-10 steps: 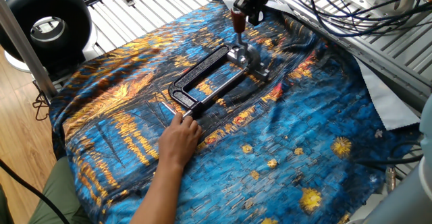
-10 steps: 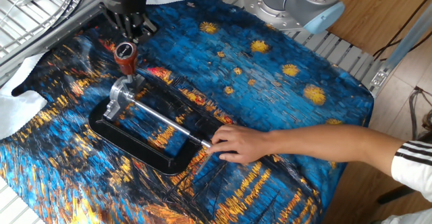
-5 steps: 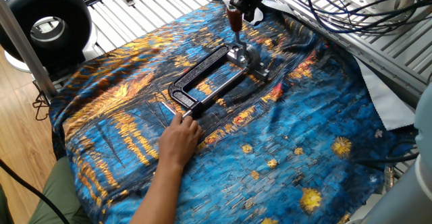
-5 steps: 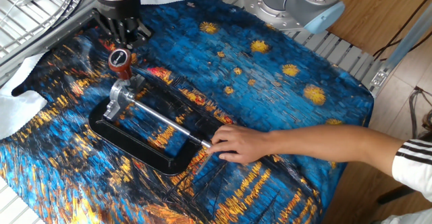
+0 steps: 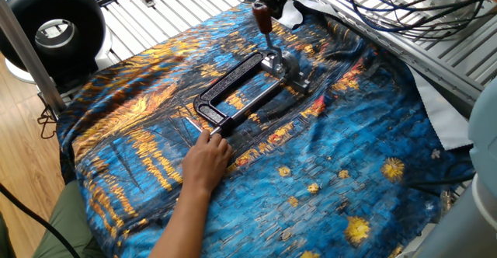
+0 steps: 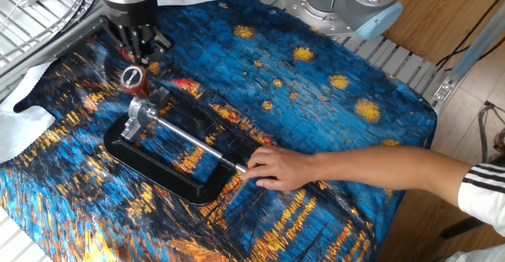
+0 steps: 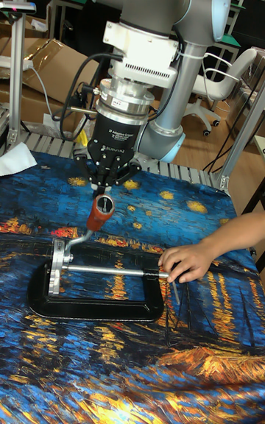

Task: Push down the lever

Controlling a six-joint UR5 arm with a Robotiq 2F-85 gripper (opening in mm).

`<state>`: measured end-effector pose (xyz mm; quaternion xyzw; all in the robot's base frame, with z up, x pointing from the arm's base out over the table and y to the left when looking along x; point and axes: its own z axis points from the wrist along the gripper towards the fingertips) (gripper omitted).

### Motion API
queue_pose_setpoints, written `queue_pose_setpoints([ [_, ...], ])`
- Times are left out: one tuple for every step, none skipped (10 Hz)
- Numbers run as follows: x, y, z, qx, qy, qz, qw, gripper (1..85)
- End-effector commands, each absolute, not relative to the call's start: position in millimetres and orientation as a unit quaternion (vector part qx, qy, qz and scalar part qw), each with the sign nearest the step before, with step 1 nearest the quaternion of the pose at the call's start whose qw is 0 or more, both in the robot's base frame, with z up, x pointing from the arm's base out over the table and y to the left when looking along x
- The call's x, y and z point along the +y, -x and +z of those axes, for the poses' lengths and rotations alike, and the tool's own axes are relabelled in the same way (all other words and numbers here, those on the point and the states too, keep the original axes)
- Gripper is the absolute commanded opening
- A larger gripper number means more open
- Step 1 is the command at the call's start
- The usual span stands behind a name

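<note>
Slim silver lever (image 6: 139, 91), dark red tip, tilted up from the clamp.
My jaws (image 7: 107, 183) hover at its 12 o'clock, grip state unclear; the tip has swung toward the clamp frame's side.

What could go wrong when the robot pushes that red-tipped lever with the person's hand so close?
1. The gripper sits just above the lever tip, so it might slide off the rounded red end.
2. The person's hand steadies the far end of the clamp's silver rod; a hard push could jolt it against the fingers.
3. The painted cloth is wrinkled and may let the clamp shift.
</note>
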<state>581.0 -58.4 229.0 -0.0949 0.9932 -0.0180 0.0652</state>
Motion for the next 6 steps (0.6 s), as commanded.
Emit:
queue_pose_setpoints([
  [-52.8,-600.3,229.4,0.99,0.108,-0.001,0.094,1.0],
  [-53.5,-604.9,227.9,0.989,0.113,-0.002,0.1,1.0],
  [-54.5,-609.4,226.3,0.987,0.121,-0.005,0.105,1.0],
  [-54.8,-614.9,224.1,0.986,0.126,-0.008,0.112,1.0],
  [-53.3,-619.7,222.4,0.984,0.13,-0.01,0.118,1.0],
  [-52.5,-624.4,220.8,0.983,0.134,-0.013,0.124,1.0],
])
